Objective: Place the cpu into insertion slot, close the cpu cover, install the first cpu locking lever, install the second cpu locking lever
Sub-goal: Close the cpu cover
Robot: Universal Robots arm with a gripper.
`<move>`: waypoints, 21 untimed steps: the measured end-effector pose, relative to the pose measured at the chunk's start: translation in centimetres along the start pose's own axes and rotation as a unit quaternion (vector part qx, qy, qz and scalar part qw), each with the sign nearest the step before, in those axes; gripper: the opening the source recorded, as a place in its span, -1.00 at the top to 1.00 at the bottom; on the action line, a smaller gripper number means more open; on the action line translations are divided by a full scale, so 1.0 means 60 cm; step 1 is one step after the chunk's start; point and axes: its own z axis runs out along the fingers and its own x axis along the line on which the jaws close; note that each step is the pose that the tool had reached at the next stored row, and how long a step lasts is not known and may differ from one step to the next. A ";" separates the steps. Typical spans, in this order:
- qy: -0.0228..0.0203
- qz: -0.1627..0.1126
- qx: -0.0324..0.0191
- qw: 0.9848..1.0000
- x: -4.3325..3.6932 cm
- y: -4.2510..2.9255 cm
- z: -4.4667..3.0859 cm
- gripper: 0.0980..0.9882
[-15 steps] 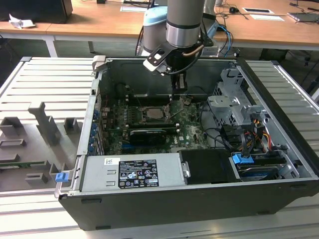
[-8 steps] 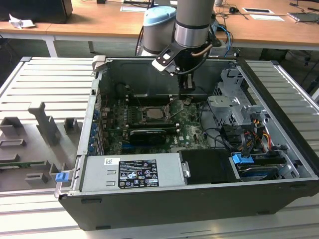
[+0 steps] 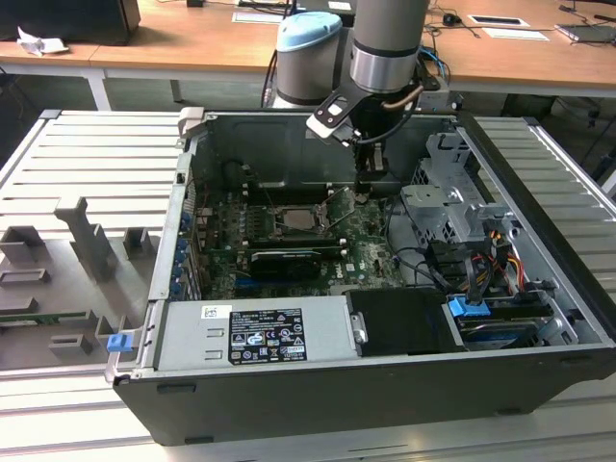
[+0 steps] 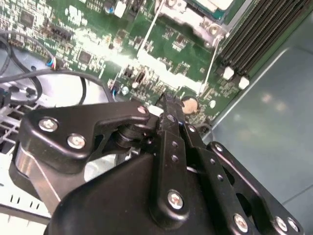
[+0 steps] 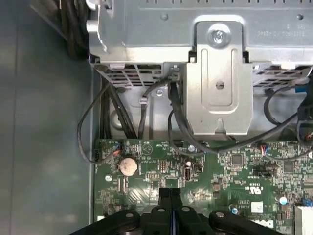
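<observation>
Inside the open computer case, the insertion slot (image 3: pixel 297 220) is a square socket with a silver rim on the green board. In the second wrist view the cpu cover (image 4: pixel 182 15) lies low over the socket, and a pale metallic face, probably the cpu (image 4: pixel 211 4), shows inside it. Two thin wire levers (image 4: pixel 146 33) (image 4: pixel 209 62) stick out from the socket's edge towards my gripper. My gripper (image 3: pixel 364 195) (image 4: pixel 168 99) (image 5: pixel 169 192) is shut with nothing between its fingers. It hangs just above the board, to the exterior view's right of the socket, close to a round coin battery (image 5: pixel 128 165) (image 4: pixel 189 104).
A silver drive cage (image 5: pixel 215 73) with black cables (image 5: pixel 173 120) stands right beyond the gripper. Memory slots (image 4: pixel 254 34) flank the socket. The grey power supply (image 3: pixel 255 332) fills the case's near side. The case's walls (image 3: pixel 183 192) enclose everything.
</observation>
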 end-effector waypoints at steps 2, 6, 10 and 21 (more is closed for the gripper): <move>0.000 0.000 0.000 1.000 -0.001 0.004 0.002 0.98; 0.000 0.000 0.000 1.000 -0.007 0.000 0.018 0.98; 0.000 0.000 0.000 1.000 -0.007 -0.013 0.023 0.98; 0.000 0.000 0.000 1.000 -0.007 -0.053 0.023 0.98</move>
